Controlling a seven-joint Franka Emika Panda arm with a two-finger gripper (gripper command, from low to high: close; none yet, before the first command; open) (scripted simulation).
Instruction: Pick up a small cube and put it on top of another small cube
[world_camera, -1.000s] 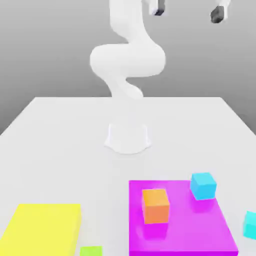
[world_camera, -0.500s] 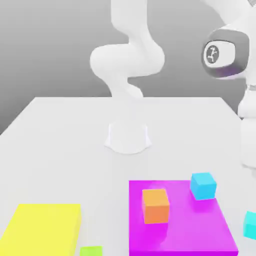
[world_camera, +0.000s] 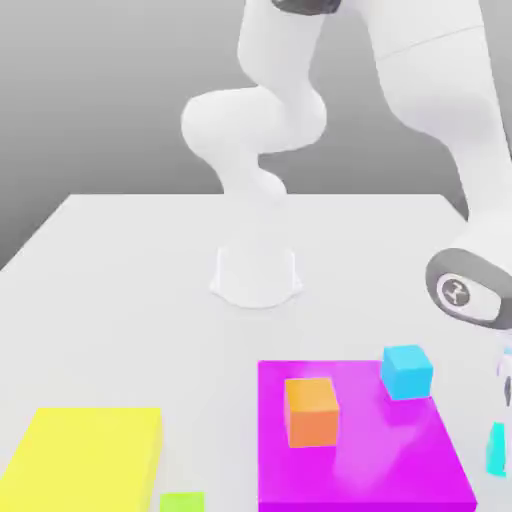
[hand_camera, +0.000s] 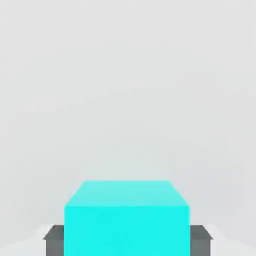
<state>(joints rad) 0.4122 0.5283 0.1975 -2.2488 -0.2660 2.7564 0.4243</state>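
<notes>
Hand view: the turquoise cube (hand_camera: 127, 230) sits right between the gripper's (hand_camera: 127, 245) two fingers, one snug against each side, so they're only as far apart as the cube is wide and look closed on it. In the exterior view it's on the white table (world_camera: 130, 320), off the exterior view's right side of the magenta slab (world_camera: 370, 460), partly hidden by the gripper.
</notes>
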